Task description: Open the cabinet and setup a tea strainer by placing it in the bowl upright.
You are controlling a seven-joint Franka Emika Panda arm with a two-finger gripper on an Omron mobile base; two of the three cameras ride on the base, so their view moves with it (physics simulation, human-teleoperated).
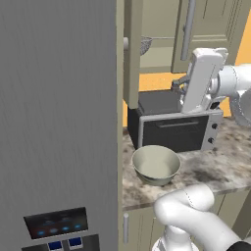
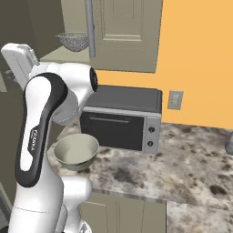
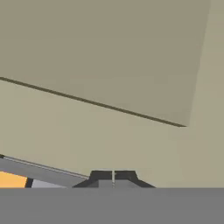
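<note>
Left base view: mesh tea strainer [image 1: 145, 45] sits seemingly upright on the shelf; hand [image 3: 113, 176] pinched narrow, empty.

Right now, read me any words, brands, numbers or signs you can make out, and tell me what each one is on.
"FRANKA": small white lettering running lengthwise on the black side strip of the robot arm, barely legible.
Fridge control panel: glowing blue icons and buttons, too blurred to read.
Oven: two knobs on its right side, no readable markings.
Nothing else carries text.
</note>
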